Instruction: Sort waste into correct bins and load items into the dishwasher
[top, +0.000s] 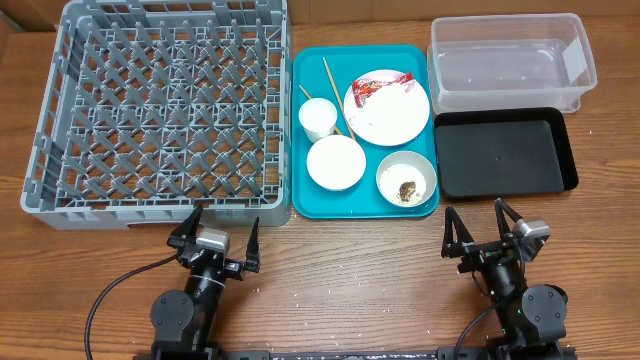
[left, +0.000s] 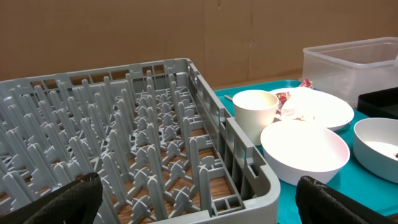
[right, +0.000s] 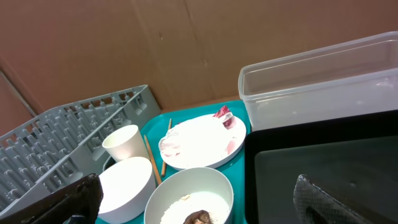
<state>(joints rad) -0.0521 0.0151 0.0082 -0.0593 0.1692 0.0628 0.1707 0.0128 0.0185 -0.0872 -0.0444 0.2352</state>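
Plate (top: 395, 118) with red-and-white wrapper (top: 370, 90) sits on teal tray (top: 310, 65); my left claw (top: 226, 216) and right claw (top: 474, 206) hang over the table (top: 350, 275), both spread wide, holding nothing

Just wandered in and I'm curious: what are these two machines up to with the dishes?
Nothing is being handled yet. Both arms sit at the wooden table's near edge, the left pincer and right pincer open and empty. The white dishes and crumpled red-and-white wrapper lie on the teal plastic tray; the grey plastic dish rack, clear plastic tub and black rectangular tray hold nothing.
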